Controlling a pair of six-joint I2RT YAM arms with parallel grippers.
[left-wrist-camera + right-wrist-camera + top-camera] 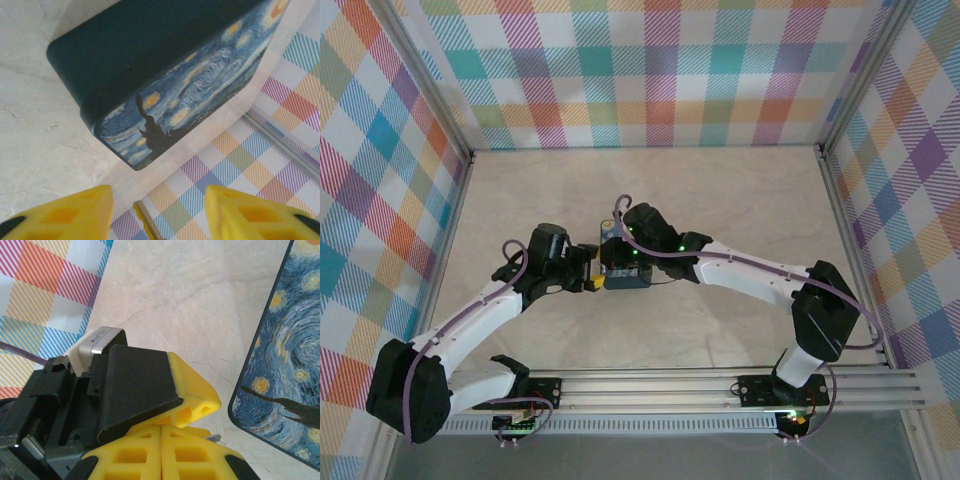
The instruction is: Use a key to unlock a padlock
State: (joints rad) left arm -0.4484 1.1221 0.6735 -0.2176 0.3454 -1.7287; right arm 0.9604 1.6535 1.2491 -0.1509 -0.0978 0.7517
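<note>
- I've got both arms reaching in to the middle of the table [740,180], and they meet at the dark blue swirl-painted box [638,277].
- On my left wrist camera, the left gripper [157,220] is spread wide. Its yellow fingertips [65,215] sit far apart, with nothing between them that I can see pinched.
- The box [150,65] lies just past those tips and apart from them. One rounded corner points at the camera, and both the plain dark side and the painted face are showing.
- Behind the box in that view I can see the plaid wall [295,95] and a metal rail [280,145].
- On the right wrist camera, the right gripper [161,440] is pressed fully together. The two yellow pads meet along one seam with no gap.
- A thin grey sliver of metal, which I take for the key [215,438], pokes out just beside those closed tips on the box side. I can't tell whether it is actually pinched.
- One black finger with a yellow tip [197,400], belonging to the left gripper, lies across just above my right tips. It looks close enough to touch, but I can't be sure.
- The box [285,365] lies flat with its painted face up, near the right gripper with bare table between them.
- In the overhead view the left gripper [592,281] sits at the box's left edge.
- I can't tell where the padlock is from these views.
</note>
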